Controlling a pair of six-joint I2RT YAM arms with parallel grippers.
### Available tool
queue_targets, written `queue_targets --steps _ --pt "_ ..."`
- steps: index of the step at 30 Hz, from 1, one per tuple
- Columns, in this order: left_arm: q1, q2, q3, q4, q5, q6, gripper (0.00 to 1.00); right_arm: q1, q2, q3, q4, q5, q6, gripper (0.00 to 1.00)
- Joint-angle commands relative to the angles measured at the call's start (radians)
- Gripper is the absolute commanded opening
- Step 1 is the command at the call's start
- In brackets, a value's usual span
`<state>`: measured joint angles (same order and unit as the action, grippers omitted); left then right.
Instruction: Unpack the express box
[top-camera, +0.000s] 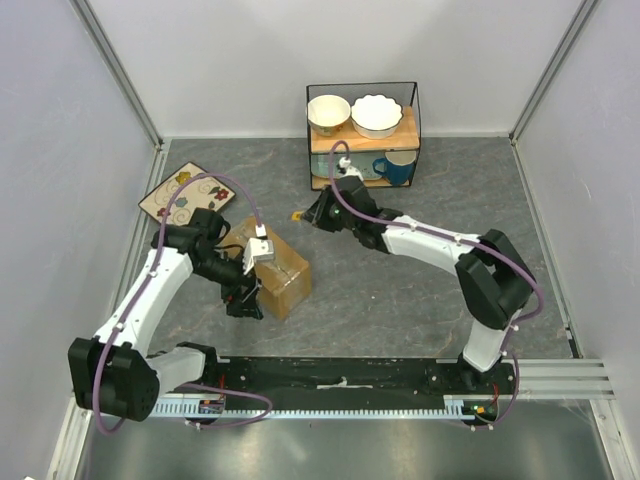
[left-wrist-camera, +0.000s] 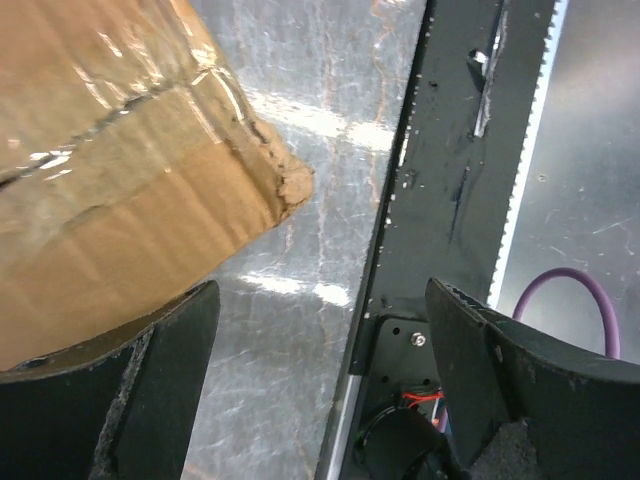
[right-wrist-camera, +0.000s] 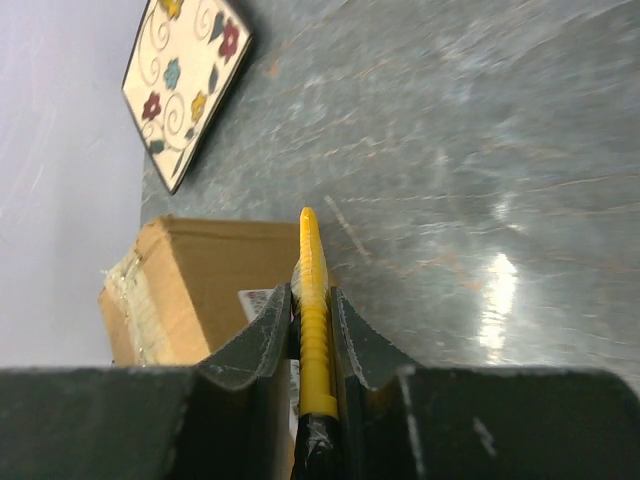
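The express box (top-camera: 277, 270) is a brown taped carton standing on the table left of centre. In the left wrist view its crumpled corner (left-wrist-camera: 120, 170) shows at the upper left. My left gripper (top-camera: 247, 298) hangs at the box's near-left side, open, with only bare table between its fingers (left-wrist-camera: 150, 400). My right gripper (top-camera: 318, 213) hovers over the table behind the box, shut on a yellow utility knife (right-wrist-camera: 310, 250) whose tip points toward the box (right-wrist-camera: 200, 275). A white label (right-wrist-camera: 256, 299) shows on the box's side.
A wire rack (top-camera: 415, 120) at the back holds two bowls and a blue mug (top-camera: 397, 167). A flowered plate (top-camera: 186, 193) lies at the back left. The black base rail (top-camera: 340, 375) runs along the near edge, close to my left gripper (left-wrist-camera: 320, 370).
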<state>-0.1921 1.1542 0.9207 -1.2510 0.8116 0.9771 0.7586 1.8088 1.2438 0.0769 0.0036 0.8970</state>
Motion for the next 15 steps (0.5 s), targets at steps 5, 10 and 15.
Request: queue_targets --steps 5,10,15 --pt "-0.021 -0.085 0.194 -0.021 -0.153 0.142 0.99 -0.077 -0.244 -0.161 -0.026 0.041 -0.07 0.0" --pt "-0.125 -0.276 0.118 0.083 -0.225 0.409 0.99 -0.073 -0.207 -0.205 0.081 -0.056 -0.015 0.0" --pt "-0.259 -0.353 -0.031 0.304 -0.302 0.397 0.99 -0.053 -0.221 -0.247 0.11 -0.021 0.005 0.0"
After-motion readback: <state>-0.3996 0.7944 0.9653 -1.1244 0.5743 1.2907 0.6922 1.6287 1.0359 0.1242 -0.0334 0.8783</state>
